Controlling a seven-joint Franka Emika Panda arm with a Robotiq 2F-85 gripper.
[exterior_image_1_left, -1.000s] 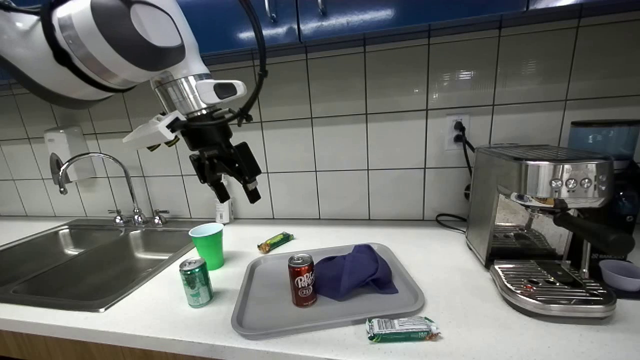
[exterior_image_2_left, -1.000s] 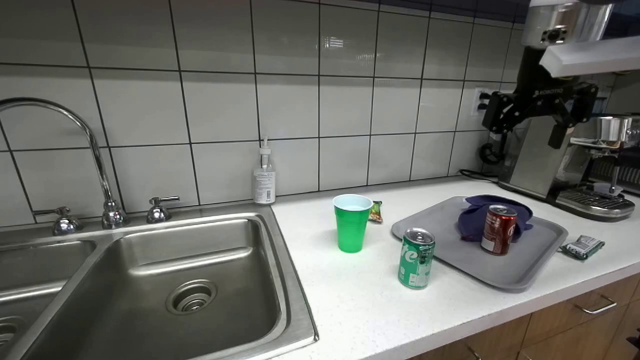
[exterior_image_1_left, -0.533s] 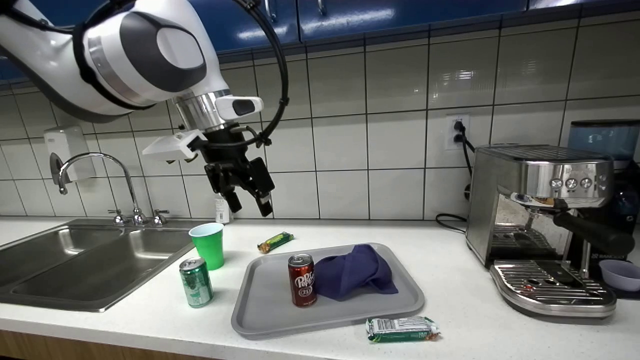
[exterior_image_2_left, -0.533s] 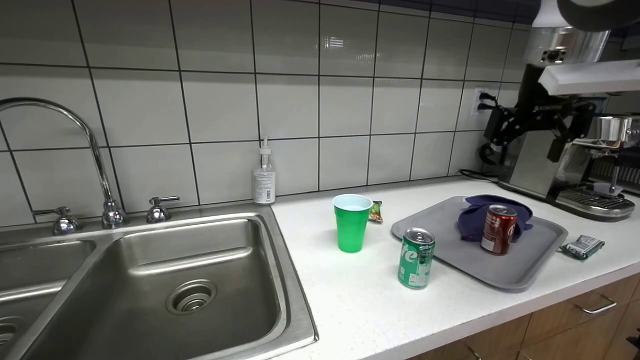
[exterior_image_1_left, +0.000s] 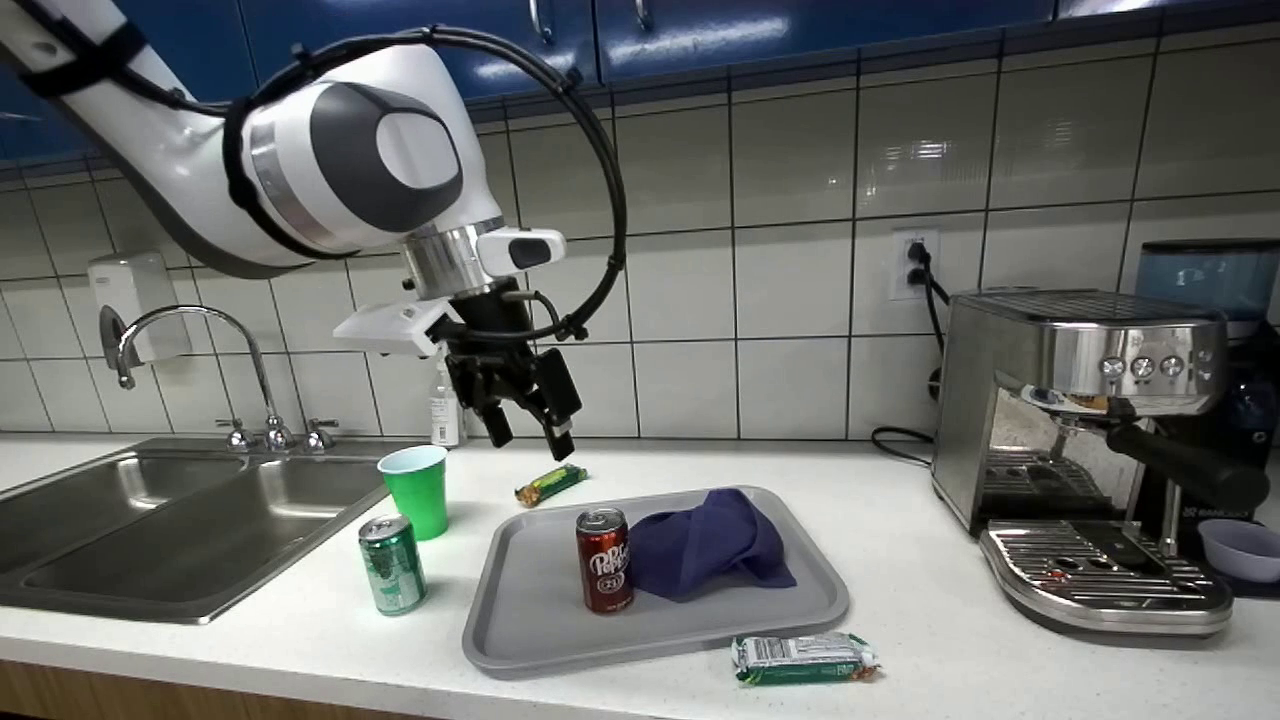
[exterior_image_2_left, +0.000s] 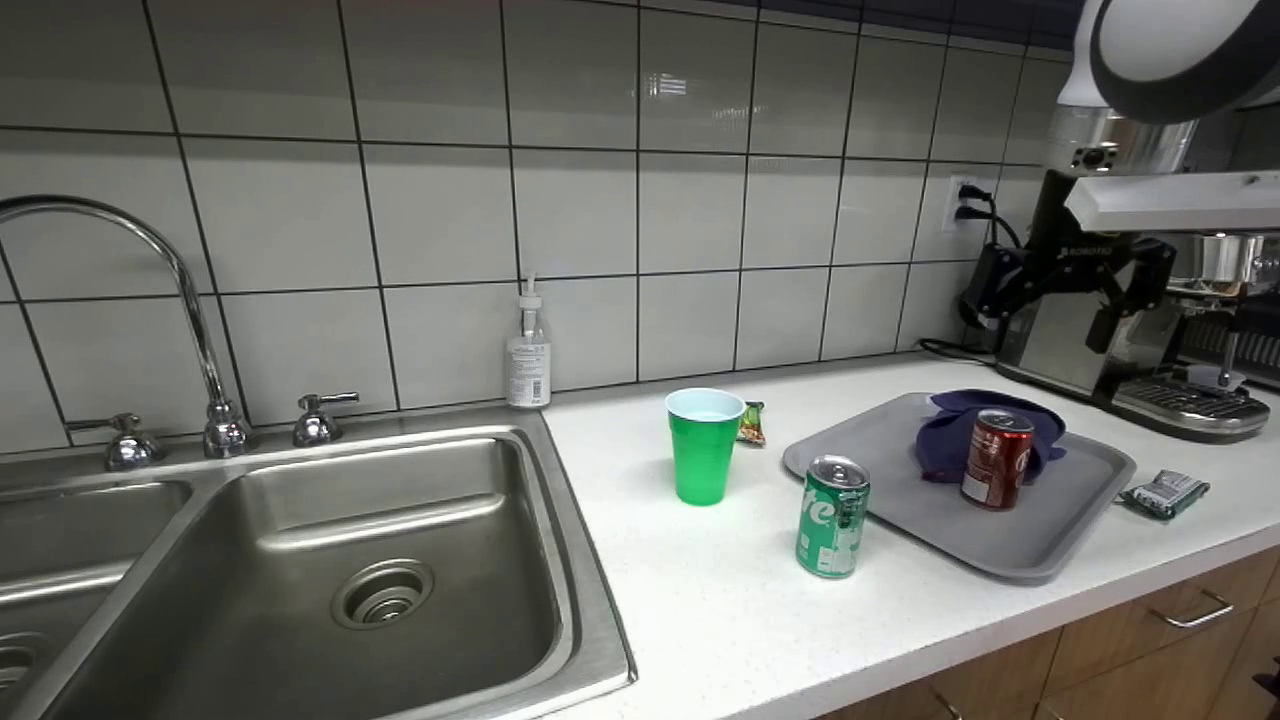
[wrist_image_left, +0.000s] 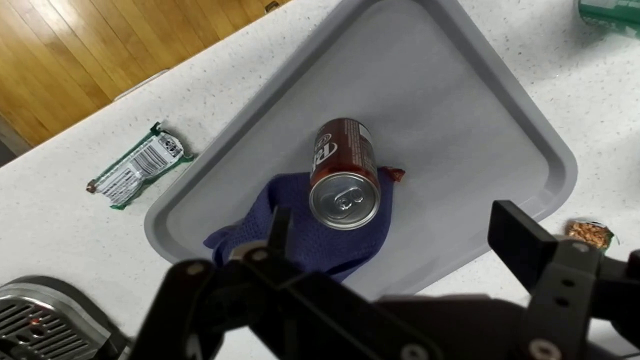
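Note:
My gripper (exterior_image_1_left: 530, 445) hangs in the air above the counter, tilted, with wide-apart jaws and nothing between them. In the wrist view the gripper (wrist_image_left: 392, 220) stands open over a grey tray (wrist_image_left: 425, 85). A dark red soda can (wrist_image_left: 345, 150) is upright on that tray, against a crumpled purple cloth (wrist_image_left: 345, 250). From under the cloth's edge a small reddish wrapper end (wrist_image_left: 394, 174) pokes out; the rest is hidden. Left of the tray stand a green cup (exterior_image_1_left: 418, 500) and a green soda can (exterior_image_1_left: 393, 570).
Wrapped bars lie by the tray: a green-and-white bar (exterior_image_1_left: 805, 660) in front, a yellow-green bar (exterior_image_1_left: 552, 485) behind. A sink with faucet (exterior_image_2_left: 200, 330) and a soap bottle (exterior_image_2_left: 528, 350) are on one side. On the far side stands an espresso machine (exterior_image_1_left: 1085, 450); blue cabinets (exterior_image_1_left: 820, 35) hang above.
My gripper has come down and towards the tray, moving right in an exterior view. It has stayed open. The objects on the counter have not moved.

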